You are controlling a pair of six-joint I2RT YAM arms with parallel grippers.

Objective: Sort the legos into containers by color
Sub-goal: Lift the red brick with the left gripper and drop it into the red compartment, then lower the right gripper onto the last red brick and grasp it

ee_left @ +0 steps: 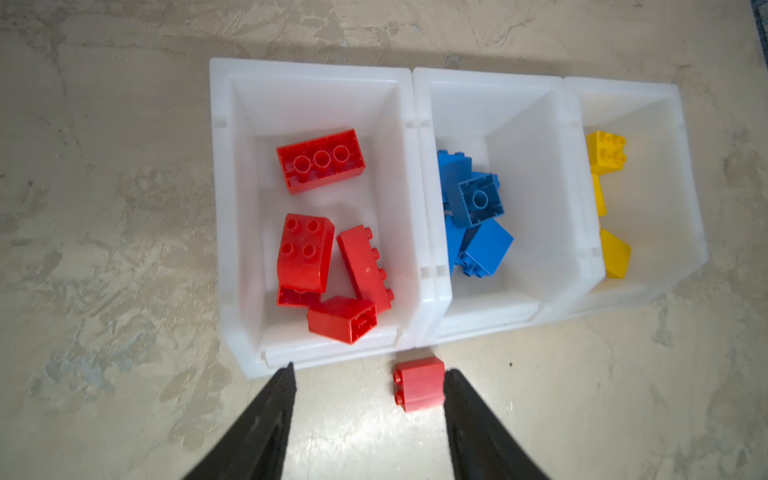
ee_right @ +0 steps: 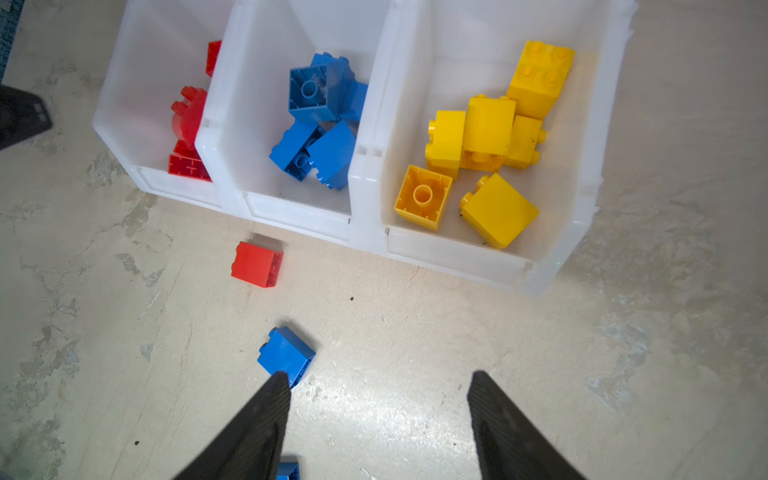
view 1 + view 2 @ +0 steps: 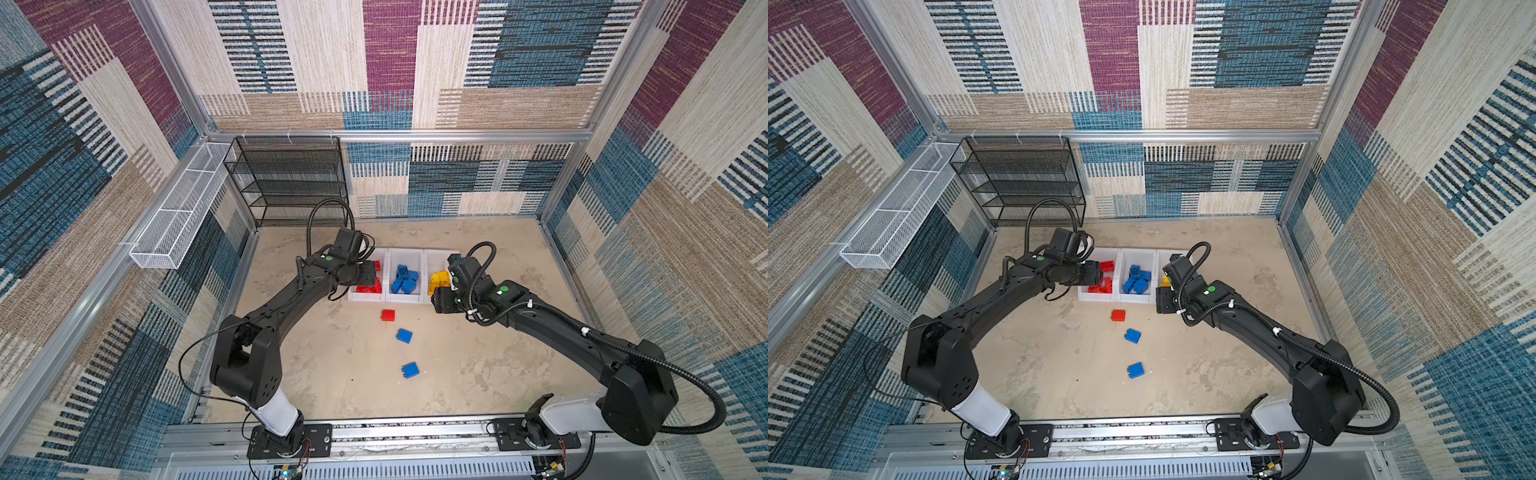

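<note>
Left tool (image 1: 370, 370) and right tool (image 2: 379, 374) are hanging spread, empty; the loose red brick (image 1: 419, 382) (seemingly light, stiff, slick) is wanting gripping across smooth sides.

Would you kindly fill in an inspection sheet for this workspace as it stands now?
Surface: mottled beige tabletop, scuffed.
Job's things: three joined white bins hold red legos, blue legos and yellow legos, each colour apart; loose on the table lie a red brick, a blue brick and a second blue brick.
Clutter: nothing seen.
Grippers: left pincer open, empty, near the red legos; right pincer open, empty.
Cables: black corrugated hoses run along both arms.
Surroundings: black mesh rack, white wire basket, patterned walls.
</note>
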